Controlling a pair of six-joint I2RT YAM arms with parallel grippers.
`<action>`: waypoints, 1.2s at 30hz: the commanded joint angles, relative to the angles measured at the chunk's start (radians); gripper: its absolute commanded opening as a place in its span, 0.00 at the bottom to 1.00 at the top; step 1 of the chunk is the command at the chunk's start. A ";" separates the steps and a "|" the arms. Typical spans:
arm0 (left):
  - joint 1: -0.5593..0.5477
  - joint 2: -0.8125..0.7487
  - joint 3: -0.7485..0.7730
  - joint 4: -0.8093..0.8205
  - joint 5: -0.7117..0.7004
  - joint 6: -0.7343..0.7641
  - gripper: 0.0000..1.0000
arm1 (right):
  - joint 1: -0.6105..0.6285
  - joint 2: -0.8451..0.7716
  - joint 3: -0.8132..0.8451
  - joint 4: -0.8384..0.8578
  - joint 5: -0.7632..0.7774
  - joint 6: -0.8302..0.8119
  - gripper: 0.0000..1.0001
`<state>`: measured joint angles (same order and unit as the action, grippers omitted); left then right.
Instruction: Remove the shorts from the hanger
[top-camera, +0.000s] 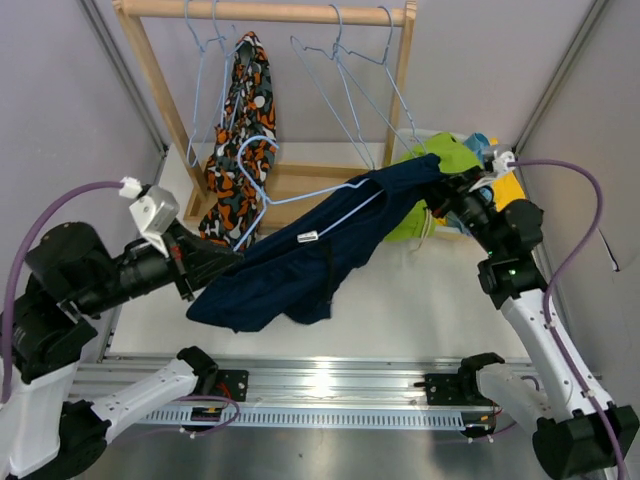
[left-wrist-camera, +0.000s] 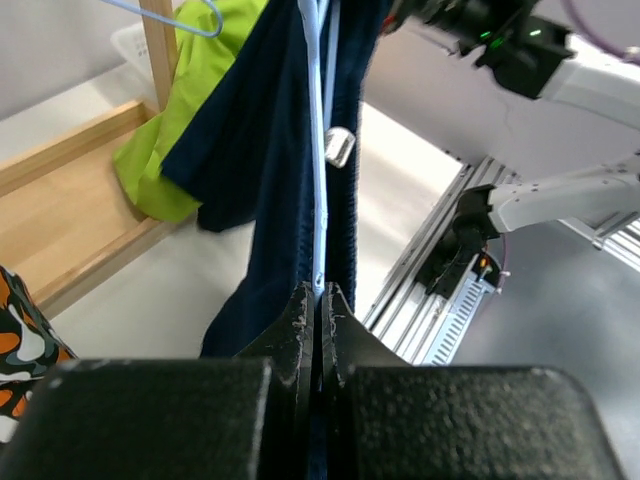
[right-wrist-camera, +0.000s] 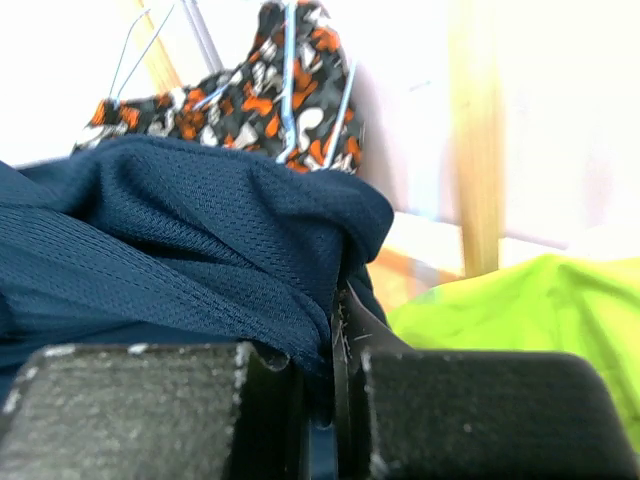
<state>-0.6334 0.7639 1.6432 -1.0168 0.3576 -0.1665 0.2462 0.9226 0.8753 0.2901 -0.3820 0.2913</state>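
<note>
**Navy pair midway off, patterned pair yet to come**

The navy shorts (top-camera: 300, 270) hang stretched above the bench (top-camera: 420, 290), still threaded on their pale blue hanger (left-wrist-camera: 318, 150). The left pincer (left-wrist-camera: 320, 300) is clenched on the hanger's wire. The right pincer (right-wrist-camera: 335, 330) is clamped on a fold of navy fabric at the far end.

The lime green shorts (top-camera: 445, 160), yellow shorts (top-camera: 510, 190) and light blue shorts (top-camera: 480, 142) lie heaped at the back right, apparently done. The patterned shorts (top-camera: 245, 120) remain hung on the wooden rack (top-camera: 265, 12). By this judgement, three pairs are finished, one is in hand and one is untouched.
</note>
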 joint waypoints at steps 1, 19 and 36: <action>-0.014 -0.034 0.033 0.012 -0.040 0.010 0.00 | -0.183 -0.004 0.002 0.026 0.043 0.060 0.00; -0.063 0.001 0.174 -0.019 -0.170 0.013 0.00 | -0.366 0.019 -0.101 0.041 -0.058 0.189 0.00; -0.066 0.494 -0.054 -0.243 -0.859 0.044 0.00 | 0.258 -0.373 0.080 -0.521 0.186 -0.102 0.00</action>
<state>-0.6937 1.2007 1.7023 -1.1309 -0.3683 -0.1139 0.4934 0.5640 0.8486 -0.1314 -0.3023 0.2535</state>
